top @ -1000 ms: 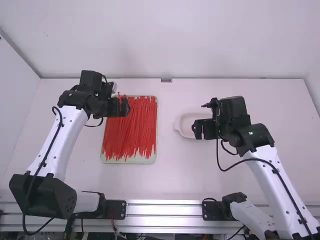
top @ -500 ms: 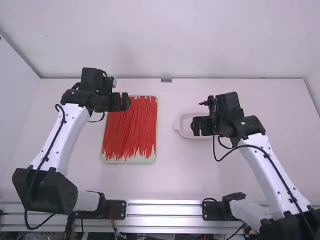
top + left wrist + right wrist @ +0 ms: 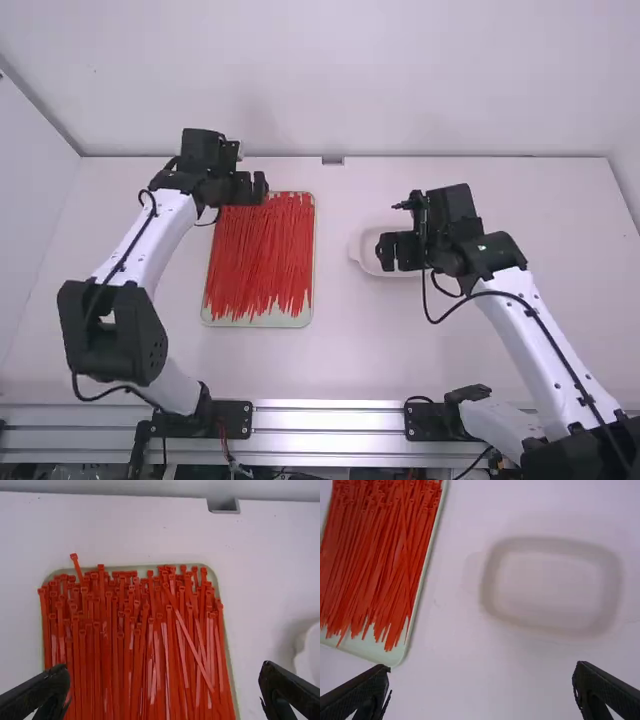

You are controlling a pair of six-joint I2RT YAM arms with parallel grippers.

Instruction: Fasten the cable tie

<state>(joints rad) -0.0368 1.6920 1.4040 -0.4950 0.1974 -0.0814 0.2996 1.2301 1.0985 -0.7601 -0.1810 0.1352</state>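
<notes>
From high up, red cable ties [image 3: 262, 255] lie heaped on a tray [image 3: 258, 322] on the worktop [image 3: 400, 330], left jaws over the tray's far end, right jaws over a white dish [image 3: 362, 247]. The left wrist view shows the left jaws wide apart and holding nothing above the ties. The right wrist view shows the right jaws wide too, above the dish.

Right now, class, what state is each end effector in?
Left end effector: open, holding nothing.
Right end effector: open, holding nothing.
</notes>
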